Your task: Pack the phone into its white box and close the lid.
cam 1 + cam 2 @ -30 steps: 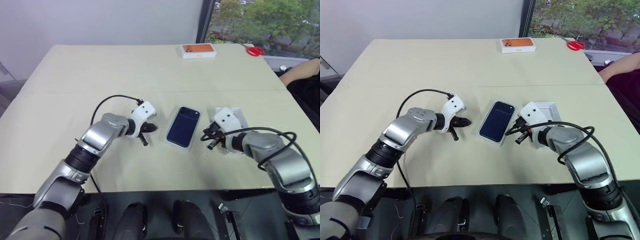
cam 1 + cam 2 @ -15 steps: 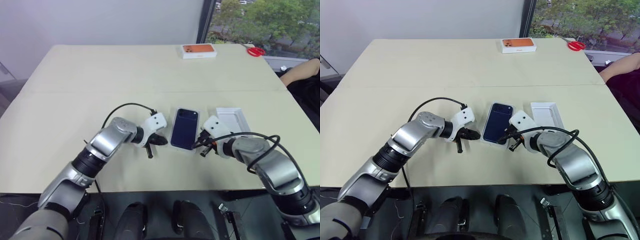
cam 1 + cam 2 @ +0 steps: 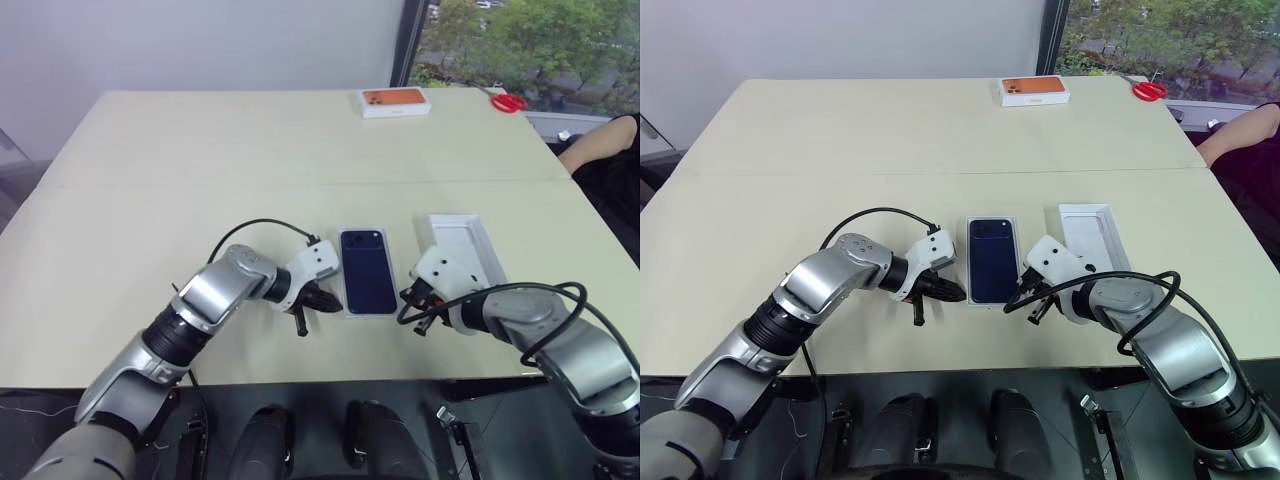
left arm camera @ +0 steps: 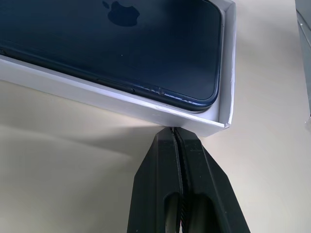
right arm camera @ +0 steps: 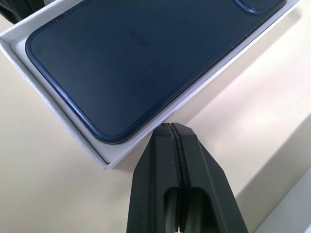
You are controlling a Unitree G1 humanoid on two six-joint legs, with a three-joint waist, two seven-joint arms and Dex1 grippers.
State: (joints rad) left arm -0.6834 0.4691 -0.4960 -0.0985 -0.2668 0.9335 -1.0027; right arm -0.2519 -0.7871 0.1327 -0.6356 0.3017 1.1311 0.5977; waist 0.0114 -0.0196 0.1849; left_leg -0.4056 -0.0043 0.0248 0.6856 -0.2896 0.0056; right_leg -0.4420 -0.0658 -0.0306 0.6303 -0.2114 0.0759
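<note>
The dark blue phone (image 3: 367, 283) lies back up inside the white box (image 4: 102, 94), squared to the table's front edge. My left gripper (image 3: 958, 295) is shut, its fingertips (image 4: 173, 131) against the box's near left corner. My right gripper (image 3: 1012, 305) is shut too, its fingertips (image 5: 170, 127) at the box's right wall near the front corner. Neither holds anything. The lid (image 3: 465, 245) lies open side up just right of the box, beyond the right gripper.
An orange-pictured white box (image 3: 396, 100) sits at the table's far edge, with red scissors (image 3: 511, 102) to its right. A person's arm (image 3: 600, 140) rests at the far right edge. Bare table stretches to the left and beyond the phone.
The box with the phone has swung from tilted to straight and slid closer to the front edge. Both shut grippers drew back with it, and the right one has uncovered the lid.
</note>
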